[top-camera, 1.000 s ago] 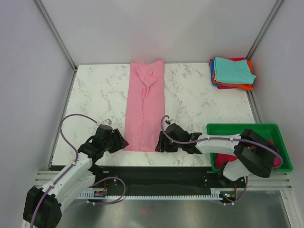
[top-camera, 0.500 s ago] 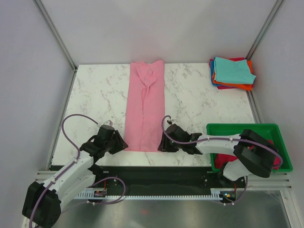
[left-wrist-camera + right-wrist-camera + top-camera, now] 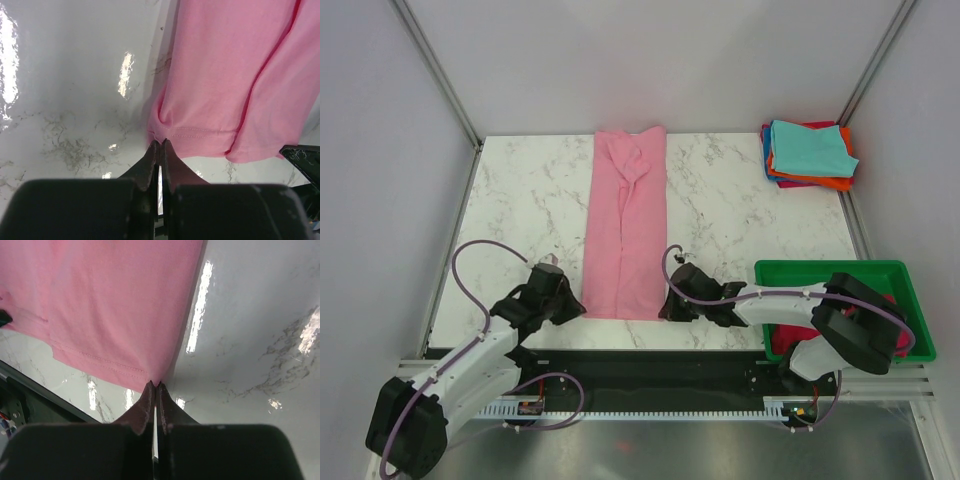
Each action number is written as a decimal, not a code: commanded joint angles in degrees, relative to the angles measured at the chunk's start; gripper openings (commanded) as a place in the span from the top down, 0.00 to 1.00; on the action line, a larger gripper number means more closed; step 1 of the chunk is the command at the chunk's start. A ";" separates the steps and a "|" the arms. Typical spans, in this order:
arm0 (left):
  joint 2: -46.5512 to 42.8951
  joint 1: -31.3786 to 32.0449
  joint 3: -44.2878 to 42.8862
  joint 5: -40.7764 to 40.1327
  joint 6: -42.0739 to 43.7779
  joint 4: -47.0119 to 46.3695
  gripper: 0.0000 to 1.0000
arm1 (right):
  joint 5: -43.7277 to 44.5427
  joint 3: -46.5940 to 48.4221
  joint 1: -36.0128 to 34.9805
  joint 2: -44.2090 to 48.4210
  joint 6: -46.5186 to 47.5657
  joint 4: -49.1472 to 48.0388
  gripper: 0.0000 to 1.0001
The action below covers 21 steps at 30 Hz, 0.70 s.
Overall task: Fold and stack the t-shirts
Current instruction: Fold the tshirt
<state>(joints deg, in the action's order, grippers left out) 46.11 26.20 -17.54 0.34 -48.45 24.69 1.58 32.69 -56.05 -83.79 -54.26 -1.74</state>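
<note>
Pincer state, top view: left gripper (image 3: 574, 308) and right gripper (image 3: 667, 311) each sit at a near corner of the long light-pink cloth t-shirt (image 3: 625, 230), which lies as a lengthwise strip mid-table. The stack of folded teal and orange t-shirts (image 3: 808, 152) sits far right.

Left wrist view: jaws pressed together on the hem corner, cloth puckered at the tips.

Right wrist view: same, clamped on the opposite corner.

Judgement — lift both corners evenly and carry the hem toward the collar in step. The bites look thin, so they may slip.
</note>
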 commanded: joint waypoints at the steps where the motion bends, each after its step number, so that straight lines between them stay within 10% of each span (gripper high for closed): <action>1: -0.58 0.96 -0.65 1.32 -1.91 -1.84 0.98 | 0.97 -0.87 -0.29 3.18 0.12 3.13 1.00; 11: -9.72 8.61 -10.84 -1.48 -4.12 11.78 0.98 | 6.41 0.79 -3.19 16.89 -1.55 15.18 1.00; 21: 2.04 8.43 -31.56 -9.30 4.67 15.13 0.98 | 11.16 17.30 3.73 13.57 7.58 22.83 1.00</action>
<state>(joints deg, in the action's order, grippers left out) 45.15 34.52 -42.87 -4.34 -48.56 38.96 10.24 44.99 -55.90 -68.53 -50.89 18.96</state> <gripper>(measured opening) 0.030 0.010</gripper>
